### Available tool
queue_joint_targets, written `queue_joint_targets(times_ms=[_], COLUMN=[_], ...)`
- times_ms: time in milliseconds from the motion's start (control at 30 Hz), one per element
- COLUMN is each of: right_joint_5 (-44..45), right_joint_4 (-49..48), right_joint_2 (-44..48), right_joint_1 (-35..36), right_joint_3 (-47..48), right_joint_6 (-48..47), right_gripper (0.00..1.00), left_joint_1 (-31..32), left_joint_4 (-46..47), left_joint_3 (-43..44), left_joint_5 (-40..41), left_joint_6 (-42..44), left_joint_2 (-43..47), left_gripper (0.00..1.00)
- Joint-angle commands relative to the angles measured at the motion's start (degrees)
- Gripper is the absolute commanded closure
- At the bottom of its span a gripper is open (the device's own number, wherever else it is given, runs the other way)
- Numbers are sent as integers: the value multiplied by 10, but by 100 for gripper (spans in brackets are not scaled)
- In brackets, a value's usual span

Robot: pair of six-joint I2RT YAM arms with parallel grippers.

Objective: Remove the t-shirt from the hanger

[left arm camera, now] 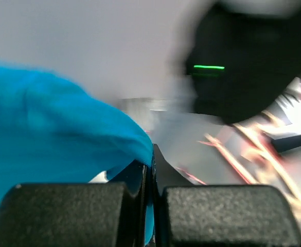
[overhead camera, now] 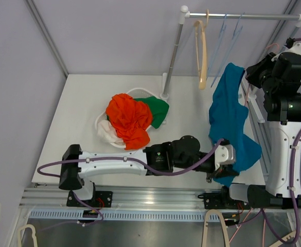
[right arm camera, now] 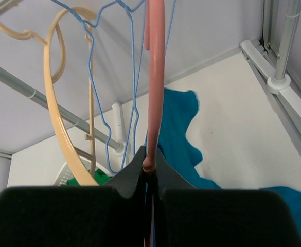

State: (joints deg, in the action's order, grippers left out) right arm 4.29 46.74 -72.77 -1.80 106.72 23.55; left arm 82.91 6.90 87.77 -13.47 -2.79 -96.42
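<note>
A blue t-shirt (overhead camera: 227, 123) hangs from a pink hanger (right arm camera: 155, 77) at the right of the table. My right gripper (right arm camera: 149, 163) is shut on the pink hanger's rod and holds it up beside the rail; it shows in the top view (overhead camera: 253, 77). My left gripper (overhead camera: 219, 172) is shut on the t-shirt's lower edge near the front right of the table. In the left wrist view the blue cloth (left arm camera: 52, 134) runs between the closed jaws (left arm camera: 151, 170). The t-shirt stretches between the two grippers.
A clothes rail (overhead camera: 243, 16) at the back carries a beige hanger (overhead camera: 201, 49) and blue wire hangers (overhead camera: 225, 41). A white basket (overhead camera: 103, 121) holds orange (overhead camera: 129, 119), green (overhead camera: 158, 110) and white clothes left of centre. The rail's upright post (overhead camera: 173, 56) stands behind it.
</note>
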Motion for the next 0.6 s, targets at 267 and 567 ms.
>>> queue_joint_targets(times_ms=[267,567], right_joint_5=[11,12], right_joint_4=[34,204], right_joint_2=[-45,-109], right_joint_1=[13,15], right_joint_3=[99,262], right_joint_6=[-11,-58], right_gripper=[100,100], left_joint_1=[65,-41], left_joint_4=[-202,-25], left_joint_3=[81,-82], left_joint_5=[-449,-157], left_joint_6=[81,-111], left_joint_2=[-22,37], left_gripper=[99,99])
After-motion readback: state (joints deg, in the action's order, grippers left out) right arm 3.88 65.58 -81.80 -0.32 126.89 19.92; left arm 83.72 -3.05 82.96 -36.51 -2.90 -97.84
